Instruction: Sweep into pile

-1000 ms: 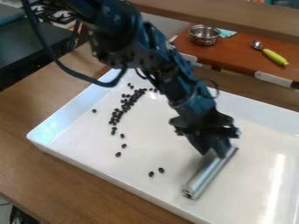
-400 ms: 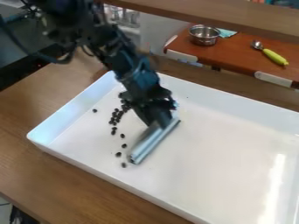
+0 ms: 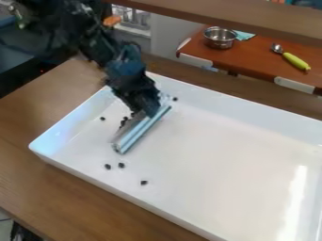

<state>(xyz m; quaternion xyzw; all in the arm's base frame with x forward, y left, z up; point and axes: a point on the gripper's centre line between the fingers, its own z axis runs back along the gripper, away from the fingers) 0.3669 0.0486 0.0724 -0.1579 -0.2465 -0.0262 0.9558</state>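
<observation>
The black gripper [image 3: 149, 109] hangs low over the far left part of the white tray, closed around one long silver bar [image 3: 144, 129]. The bar lies aslant, its upper end by the gripper and its lower end toward the tray's near left side; it is shiny and straight, with pale lengthwise ridges. The task's things are small, dark, rounded beans, nearly black against the white floor of the tray [image 3: 220, 155]. A few sit bunched in a cluster [image 3: 124, 121] just beside the bar, on its left, partly hidden by it and the gripper, so their exact number cannot be told. Five more lie loose: one bean [image 3: 175, 99] near the far wall, a second bean [image 3: 102, 118] left of the cluster, a pair of beans [image 3: 114, 166] side by side below the bar's lower end, and a fifth bean [image 3: 144, 182] nearer the front wall. The one tray rests on a brown wooden table [image 3: 75, 197]. Beyond, on a reddish-brown surface [image 3: 258, 63], are one metal bowl [image 3: 220, 38], one teal cloth [image 3: 245, 35] beside it, and one spoon [image 3: 291, 58] with a yellow-green handle.
</observation>
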